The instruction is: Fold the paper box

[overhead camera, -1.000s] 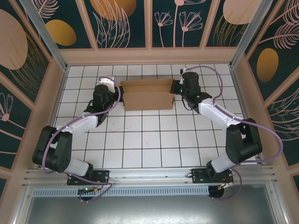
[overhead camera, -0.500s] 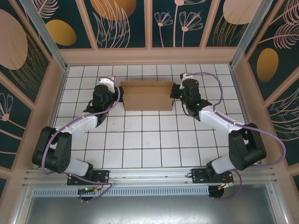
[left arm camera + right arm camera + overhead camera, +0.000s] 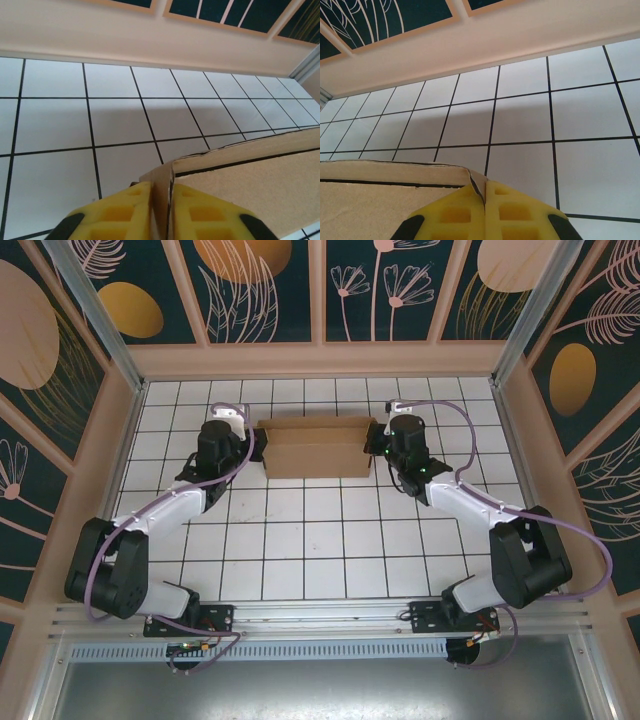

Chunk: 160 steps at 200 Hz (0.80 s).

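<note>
Left tool (image 3: 161, 195), right tool (image 3: 485, 195) on paper box (image 3: 315, 447)

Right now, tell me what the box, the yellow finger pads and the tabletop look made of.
Paper box: brown corrugated cardboard, matte, with a layered cut edge.
Finger pads: yellow, moulded with recessed pockets; probably rubber or soft plastic.
Table: smooth white squares with dark grid lines; tile or printed sheet, unclear.
</note>
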Tool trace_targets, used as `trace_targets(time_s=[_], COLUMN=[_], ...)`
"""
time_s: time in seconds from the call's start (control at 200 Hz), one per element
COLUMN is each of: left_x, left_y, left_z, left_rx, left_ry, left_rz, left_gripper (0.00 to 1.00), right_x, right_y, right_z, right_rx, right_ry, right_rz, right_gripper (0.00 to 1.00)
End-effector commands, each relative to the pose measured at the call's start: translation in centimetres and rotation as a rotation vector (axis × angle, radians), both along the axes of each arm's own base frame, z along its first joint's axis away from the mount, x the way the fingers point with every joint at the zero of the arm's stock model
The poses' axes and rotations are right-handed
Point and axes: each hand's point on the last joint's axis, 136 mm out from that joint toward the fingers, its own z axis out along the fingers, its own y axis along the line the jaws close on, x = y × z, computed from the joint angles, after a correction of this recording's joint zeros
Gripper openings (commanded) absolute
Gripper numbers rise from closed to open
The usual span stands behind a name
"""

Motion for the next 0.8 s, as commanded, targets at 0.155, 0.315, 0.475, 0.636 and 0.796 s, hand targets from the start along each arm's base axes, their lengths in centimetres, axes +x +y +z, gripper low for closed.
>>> trace_targets(time_s=[0.155,0.315,0.475,0.636,0.796], left_x=[-2.0,-2.0,-2.5,-2.9,-3.5], left_y=[-1.7,-1.7,-2.0,-2.1,-2.0], left_z=[0.5,0.8,1.7,0.2,-1.8], left_rx=[0.039,0.041,-0.006,-0.031,-0.045], left_ry=[0.067,0.067,0.051,0.073,0.100], left_rz=[-0.111,-0.118,-0.140,-0.152,-0.148], left_gripper=[0.21,0.22,0.20,0.13,0.02], right_x=[-4.0,-4.1,-4.4,-4.7,-5.2], right_y=[0.8,0.7,0.4,0.3,0.5], right_z=[-7.5,-7.6,-7.7,-8.1,-8.8], right_rx=[-0.125,-0.132,-0.135,-0.120,-0.108], right_ry=[0.249,0.252,0.254,0.251,0.235], right_rz=[0.094,0.096,0.091,0.088,0.105], right_gripper=[0.00,0.00,0.00,0.00,0.00])
